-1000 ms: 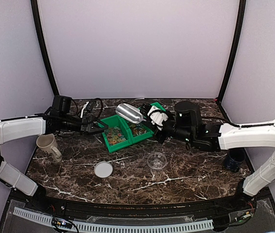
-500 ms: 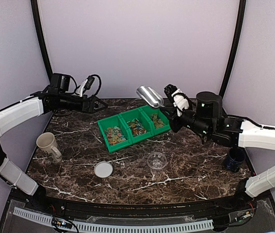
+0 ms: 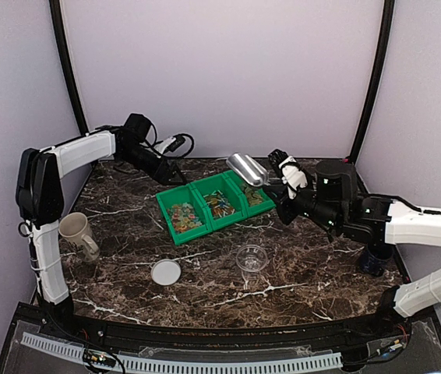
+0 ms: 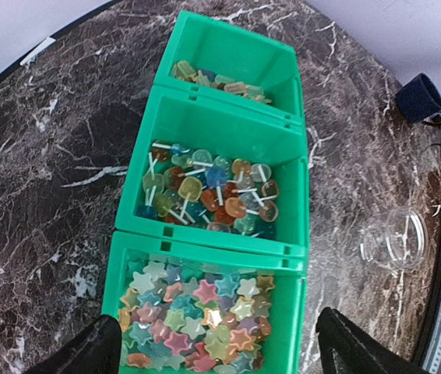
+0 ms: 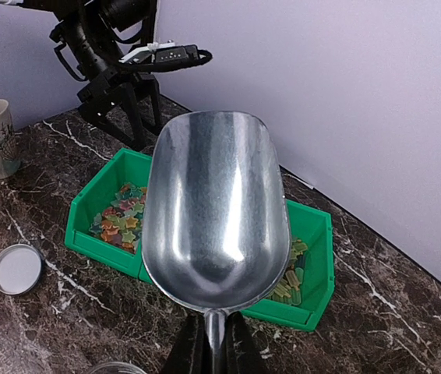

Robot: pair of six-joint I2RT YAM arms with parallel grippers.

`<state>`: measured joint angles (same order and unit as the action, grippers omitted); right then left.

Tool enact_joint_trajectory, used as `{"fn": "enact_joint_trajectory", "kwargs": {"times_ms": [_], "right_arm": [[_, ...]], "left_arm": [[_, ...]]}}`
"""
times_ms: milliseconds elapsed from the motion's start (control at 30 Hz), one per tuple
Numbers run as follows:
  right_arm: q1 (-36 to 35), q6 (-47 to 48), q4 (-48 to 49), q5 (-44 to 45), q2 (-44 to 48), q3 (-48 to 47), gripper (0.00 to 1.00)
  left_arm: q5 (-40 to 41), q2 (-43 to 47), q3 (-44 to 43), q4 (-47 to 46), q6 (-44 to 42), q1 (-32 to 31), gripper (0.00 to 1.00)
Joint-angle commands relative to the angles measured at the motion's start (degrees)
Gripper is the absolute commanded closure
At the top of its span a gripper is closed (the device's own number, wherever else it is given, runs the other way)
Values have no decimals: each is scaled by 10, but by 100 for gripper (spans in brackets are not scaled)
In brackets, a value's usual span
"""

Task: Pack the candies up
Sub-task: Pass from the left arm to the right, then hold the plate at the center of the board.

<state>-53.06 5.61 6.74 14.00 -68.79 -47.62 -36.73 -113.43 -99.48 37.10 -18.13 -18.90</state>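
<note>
Beneath the spread left tool (image 4: 220,352) lie the candies (image 4: 205,195); right tool (image 5: 213,352) clenches a scoop (image 5: 216,202) above them

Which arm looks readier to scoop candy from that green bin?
Right. The right gripper is shut on the empty metal scoop, close to the bin. The left gripper hangs open, holding nothing.

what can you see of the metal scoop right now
The metal scoop is shiny silver, likely steel. It has a smooth rounded trough that narrows to a thin handle. Its bowl is empty. The right gripper is shut on the handle and holds the scoop in the air by the right end of the green bin. The hollow side faces the wrist camera, and nothing else touches the scoop.
</note>
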Motion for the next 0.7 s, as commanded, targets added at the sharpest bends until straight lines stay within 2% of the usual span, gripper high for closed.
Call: {"fn": "enact_joint_trajectory", "kwargs": {"times_ms": [0,167,367,467,533,667], "right_arm": [[3,-17,36,-1,19,18,100],[4,-18,39,1,22,24,100],[4,-18,44,1,19,30,100],[4,-19,45,2,16,30,100],[3,-19,46,2,14,30,100],[4,-19,45,1,11,30,100]], "left_arm": [[41,-49,-70,82,-74,0,14],[98,-94,-103,85,-89,0,23],[128,-126,-117,86,-99,-5,31],[151,-145,-120,87,-102,-11,39],[164,-155,-122,88,-104,-15,50],[184,-173,-124,89,-107,-18,53]]}}
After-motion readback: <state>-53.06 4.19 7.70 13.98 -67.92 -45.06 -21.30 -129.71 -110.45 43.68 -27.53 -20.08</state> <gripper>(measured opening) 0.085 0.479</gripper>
